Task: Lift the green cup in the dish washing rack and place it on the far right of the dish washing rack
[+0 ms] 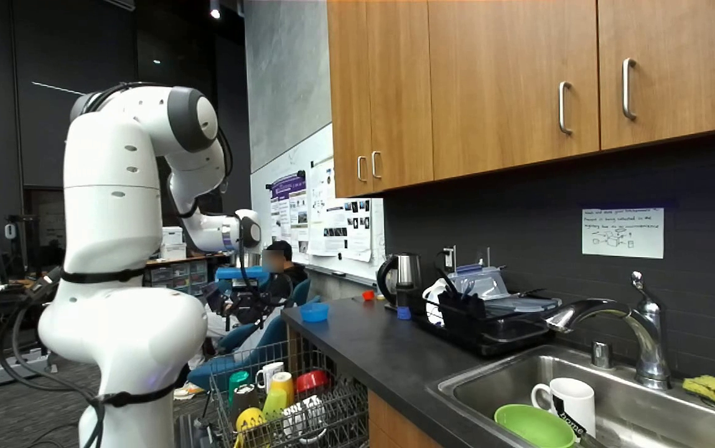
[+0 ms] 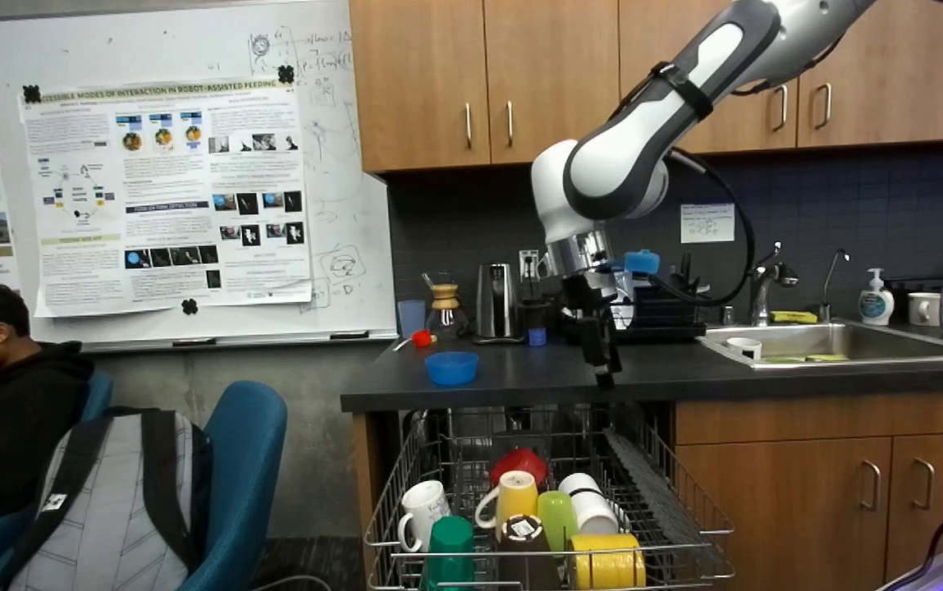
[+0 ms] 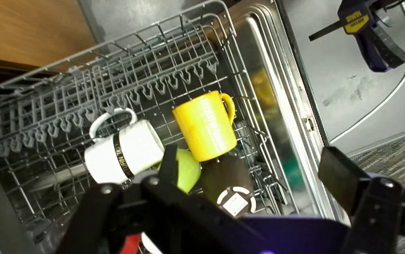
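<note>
Wrist view down into rack [image 3: 153, 81]

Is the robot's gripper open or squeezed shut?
Open. In the wrist view, the gripper has its two fingers spread wide apart, with a big gap between them.

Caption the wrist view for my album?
Open black gripper above a grey wire rack holding a lime-green cup and yellow mug.

Dish rack [image 2: 653, 484]: two green cups [image 2: 450, 539] [image 2: 556, 519], four mugs [image 2: 423, 507] [image 2: 519, 497] [image 2: 594, 510] [image 2: 609, 565], one brown cup [image 3: 225, 174], one red bowl [image 2: 519, 465].
</note>
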`<state>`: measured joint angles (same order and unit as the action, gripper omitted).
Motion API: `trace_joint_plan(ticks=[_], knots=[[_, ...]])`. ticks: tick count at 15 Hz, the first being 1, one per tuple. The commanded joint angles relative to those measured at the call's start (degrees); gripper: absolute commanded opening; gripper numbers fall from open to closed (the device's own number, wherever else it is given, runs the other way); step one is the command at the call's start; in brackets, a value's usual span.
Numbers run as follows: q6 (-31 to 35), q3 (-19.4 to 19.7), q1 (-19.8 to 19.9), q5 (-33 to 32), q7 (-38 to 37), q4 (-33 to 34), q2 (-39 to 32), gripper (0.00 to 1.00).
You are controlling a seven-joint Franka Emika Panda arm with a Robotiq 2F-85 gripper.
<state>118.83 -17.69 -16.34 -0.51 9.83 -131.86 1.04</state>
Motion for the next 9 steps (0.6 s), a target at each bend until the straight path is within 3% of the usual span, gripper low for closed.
trace_joint_plan(ticks=[1,9], knots=[[-5.0,2.2,1.2,0.3,3.0,-2.1,6.8,1.00],[-7.4,6.2,3.4,-0.8,1.7,1.1,10.8,1.00]])
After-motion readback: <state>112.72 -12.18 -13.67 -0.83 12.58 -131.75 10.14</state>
